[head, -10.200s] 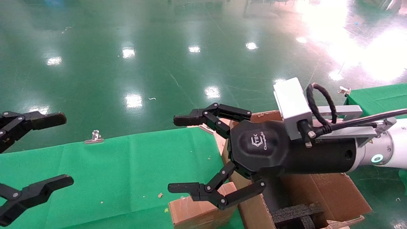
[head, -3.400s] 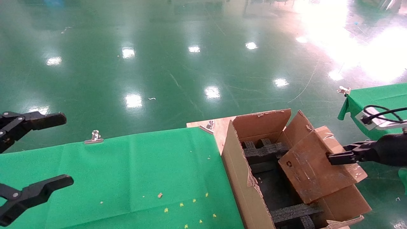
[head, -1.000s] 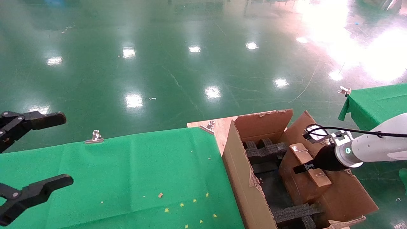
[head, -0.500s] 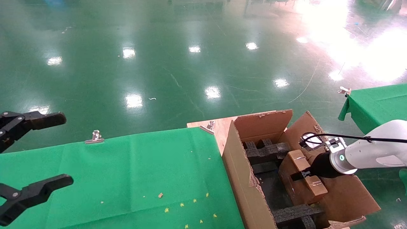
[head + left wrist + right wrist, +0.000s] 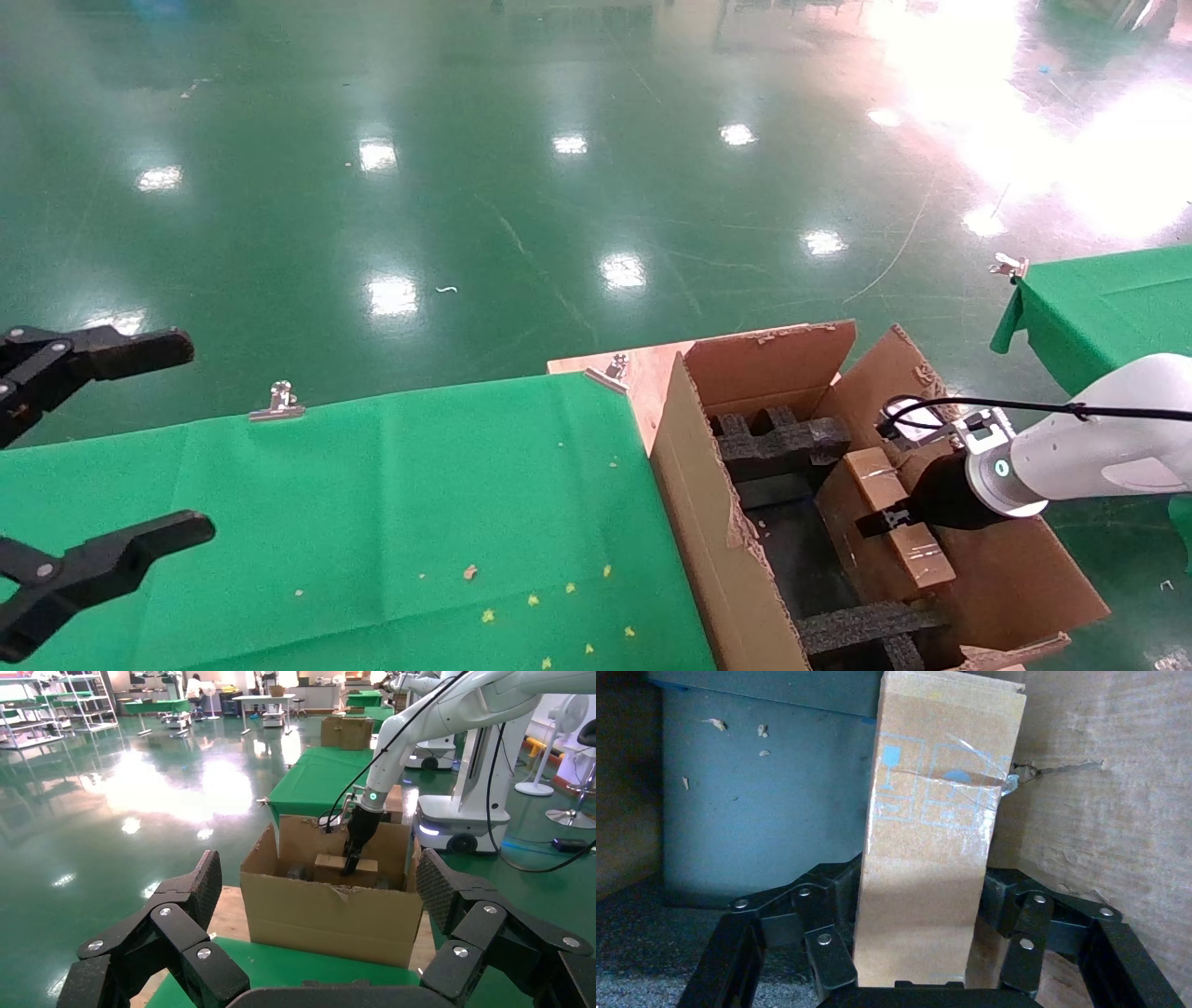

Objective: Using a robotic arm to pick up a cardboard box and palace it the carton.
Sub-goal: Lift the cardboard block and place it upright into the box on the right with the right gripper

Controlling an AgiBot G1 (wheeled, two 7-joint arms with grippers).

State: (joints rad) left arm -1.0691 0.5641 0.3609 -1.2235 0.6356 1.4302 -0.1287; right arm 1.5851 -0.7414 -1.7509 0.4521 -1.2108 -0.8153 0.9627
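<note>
In the head view, the right gripper (image 5: 880,518) on the white robotic arm (image 5: 1090,457) reaches in from the right edge, low in the frame, its jaws pinching the cardboard box (image 5: 885,536). The box stands on edge inside the open carton (image 5: 717,550), at the lower right, between black foam inserts (image 5: 782,438) above it and below it. The carton sits just beside the green-draped bench (image 5: 372,522) that fills the lower left. The left gripper (image 5: 84,485) hangs at the far left edge, jaws spread wide with nothing between them.

In the left wrist view, the left gripper's (image 5: 316,952) spread jaws frame the bottom corners; mid-frame the carton (image 5: 330,910) shows the cardboard box (image 5: 344,867) poking above its rim, under the right arm's black wrist (image 5: 358,829).

In the right wrist view, the right gripper (image 5: 919,917) clamps the cardboard box (image 5: 933,860) from both sides at the bottom centre. The box carries pale blue printed marks and tape. It seems to rest near the carton's brown wall (image 5: 1109,790) at the right, though whether they touch is unclear.
</note>
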